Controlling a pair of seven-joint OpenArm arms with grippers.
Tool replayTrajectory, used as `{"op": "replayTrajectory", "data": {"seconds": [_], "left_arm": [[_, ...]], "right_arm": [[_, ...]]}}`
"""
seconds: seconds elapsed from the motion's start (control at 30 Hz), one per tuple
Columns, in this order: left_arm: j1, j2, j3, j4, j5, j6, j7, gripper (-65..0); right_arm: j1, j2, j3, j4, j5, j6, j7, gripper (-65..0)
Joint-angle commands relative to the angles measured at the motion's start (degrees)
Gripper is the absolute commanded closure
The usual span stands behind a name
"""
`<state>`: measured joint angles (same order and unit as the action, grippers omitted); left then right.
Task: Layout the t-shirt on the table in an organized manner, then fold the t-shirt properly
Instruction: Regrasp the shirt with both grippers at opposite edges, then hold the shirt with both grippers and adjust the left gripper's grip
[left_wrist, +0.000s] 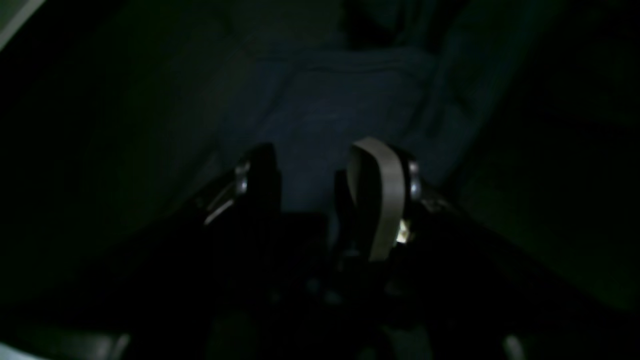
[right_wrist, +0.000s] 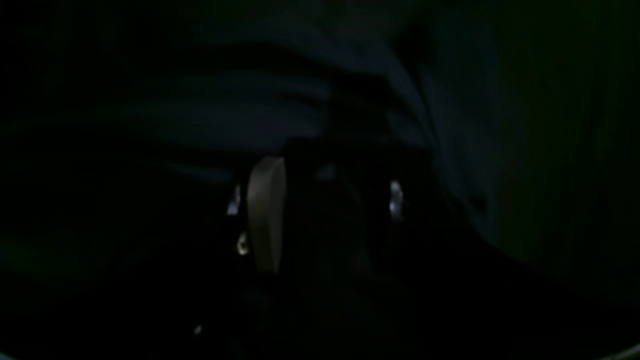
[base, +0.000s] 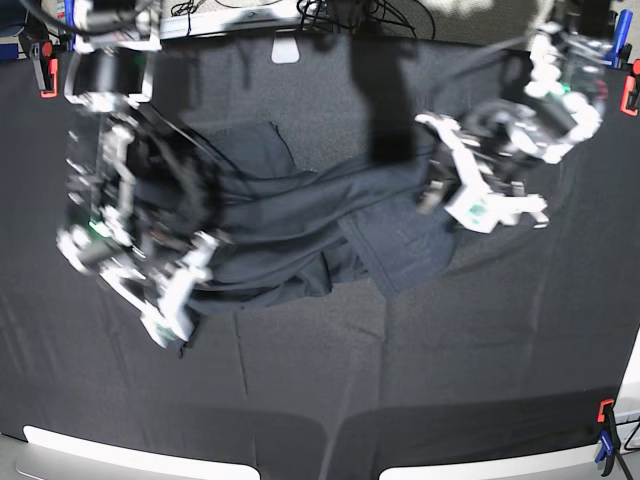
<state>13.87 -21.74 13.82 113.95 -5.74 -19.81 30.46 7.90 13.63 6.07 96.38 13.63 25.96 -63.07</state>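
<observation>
You're working w/ the t-shirt (base: 300, 225) lying bunched across the table (base: 420, 380) mid-rear, long axis running left-right btwn both claws: left gripper (left_wrist: 312, 167) is hanging open over cloth at its far end, right gripper (base: 170, 300) is sitting at the opposite end, grip can't tell.

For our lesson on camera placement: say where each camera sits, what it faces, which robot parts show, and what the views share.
Left wrist: on the left arm, facing along the left gripper at the t-shirt.
Right wrist: on the right arm, behind the right gripper, very dark.
Base: overhead, looking down on the table and both arms.
Shared: the t-shirt.
</observation>
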Motion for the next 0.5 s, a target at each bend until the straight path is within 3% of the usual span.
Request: {"op": "replayTrajectory", "data": {"seconds": [0.0, 0.17, 0.3, 0.47], "left_arm": [[-0.63, 0.7, 1.51, 1.16, 1.49, 0.96, -1.4, -25.0], [-2.34, 5.55, 8.92, 1.07, 12.24, 4.48, -1.4, -25.0], [-4.81, 8.52, 12.07, -1.6, 19.91, 4.87, -1.36, -25.0], [-8.35, 10.99, 14.51, -12.09, 20.7, 7.04, -1.36, -25.0]], "right_arm": [[0.46, 1.03, 0.81, 1.01, 0.68, 0.13, 0.9, -25.0], [-2.47, 2.45, 2.23, 1.01, 0.66, 0.13, 0.85, -25.0], [-3.21, 2.4, 2.23, 1.01, 0.35, 0.13, 0.61, -25.0], [-3.3, 2.43, 2.23, 1.01, 0.5, 0.11, 0.68, -25.0]]}}
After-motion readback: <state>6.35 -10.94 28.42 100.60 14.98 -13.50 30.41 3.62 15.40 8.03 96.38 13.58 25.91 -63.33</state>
